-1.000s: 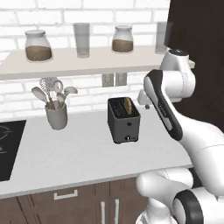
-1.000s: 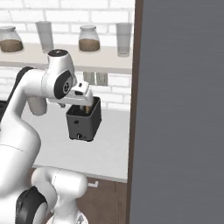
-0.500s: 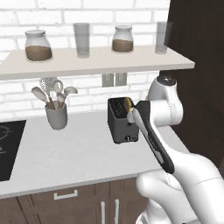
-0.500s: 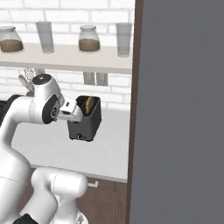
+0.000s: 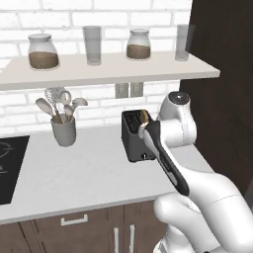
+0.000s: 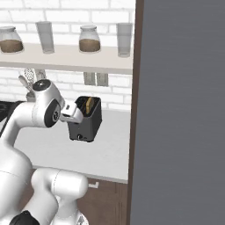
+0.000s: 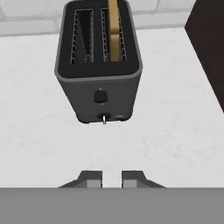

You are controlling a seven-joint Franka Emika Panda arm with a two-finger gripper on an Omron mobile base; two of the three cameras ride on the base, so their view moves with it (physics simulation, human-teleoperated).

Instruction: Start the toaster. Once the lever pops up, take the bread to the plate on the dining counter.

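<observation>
Hand view has my pincer point(image 7: 111, 179) narrowed to a slim gap, gripping nothing, after standing wide a second ago. I've swung down to face the toaster point(image 7: 99, 65) on the surface point(image 7: 175, 131); bread point(image 7: 113, 30) sits in its slot, lever next.

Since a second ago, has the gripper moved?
Yes. The gripper has come down from above the toaster to in front of its face.
</observation>
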